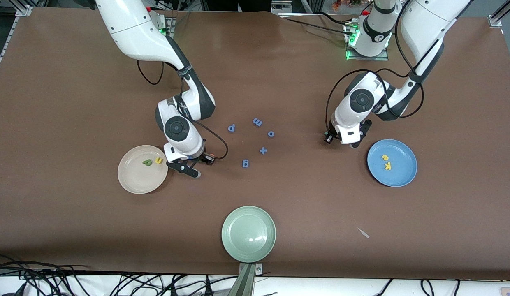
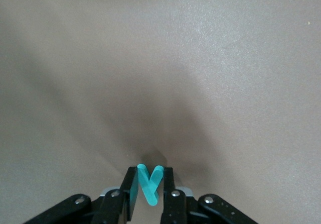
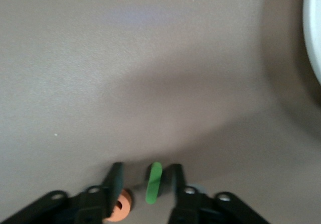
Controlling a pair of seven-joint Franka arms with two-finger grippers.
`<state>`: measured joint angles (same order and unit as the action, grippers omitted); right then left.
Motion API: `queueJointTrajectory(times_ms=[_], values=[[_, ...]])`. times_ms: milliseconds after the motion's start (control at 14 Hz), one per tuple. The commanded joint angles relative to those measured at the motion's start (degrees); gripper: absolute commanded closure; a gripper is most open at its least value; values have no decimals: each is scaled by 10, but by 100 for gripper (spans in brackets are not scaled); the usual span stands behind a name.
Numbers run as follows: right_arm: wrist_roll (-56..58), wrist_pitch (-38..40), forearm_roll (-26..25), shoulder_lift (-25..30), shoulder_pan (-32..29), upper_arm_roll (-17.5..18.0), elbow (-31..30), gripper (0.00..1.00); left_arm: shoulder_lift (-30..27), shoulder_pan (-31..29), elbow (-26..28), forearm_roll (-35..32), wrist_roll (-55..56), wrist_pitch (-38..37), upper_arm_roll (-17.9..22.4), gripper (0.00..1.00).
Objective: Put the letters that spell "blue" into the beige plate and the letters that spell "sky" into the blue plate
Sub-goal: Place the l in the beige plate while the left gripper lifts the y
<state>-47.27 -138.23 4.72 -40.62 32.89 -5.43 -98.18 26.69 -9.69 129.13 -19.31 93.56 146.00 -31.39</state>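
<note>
Left wrist view, left gripper (image 2: 148,196) pinching teal y (image 2: 149,184); right gripper (image 3: 145,184) around green l (image 3: 153,183)

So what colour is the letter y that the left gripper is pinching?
Teal-green. The letter y shows best in the left wrist view, clamped in the left gripper.

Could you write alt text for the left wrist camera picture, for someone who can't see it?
A tiny teal-green y foam letter is pinched between the two black fingers of the left gripper, seen from just above them. Below it lies only bare brown table, with the gripper's soft shadow.
</note>
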Motion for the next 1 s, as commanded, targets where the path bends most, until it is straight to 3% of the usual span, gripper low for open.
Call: queueJointTrajectory(times_ms=[0, 72, 286, 573, 716, 859, 931], values=[[31, 23, 0, 4, -5, -4, -3, 93, 6, 5, 3, -19, 14, 2, 2, 67], [42, 28, 0, 7, -9, -5, -2, 100, 6, 5, 3, -19, 14, 2, 1, 66], [82, 71, -1, 24, -28, -11, 10, 100, 6, 5, 3, -19, 14, 2, 1, 66], [215, 193, -4, 33, -69, -38, 73, 100, 6, 4, 3, -19, 14, 2, 1, 69], [272, 199, -4, 33, -70, -65, 71, 100, 6, 4, 3, -19, 14, 1, 1, 80], [307, 193, 0, 30, -80, -78, 65, 98, 6, 4, 3, -19, 8, -1, 1, 100], [308, 193, 0, 30, -85, -78, 64, 81, 3, 3, 3, -19, 6, -2, 1, 100]])
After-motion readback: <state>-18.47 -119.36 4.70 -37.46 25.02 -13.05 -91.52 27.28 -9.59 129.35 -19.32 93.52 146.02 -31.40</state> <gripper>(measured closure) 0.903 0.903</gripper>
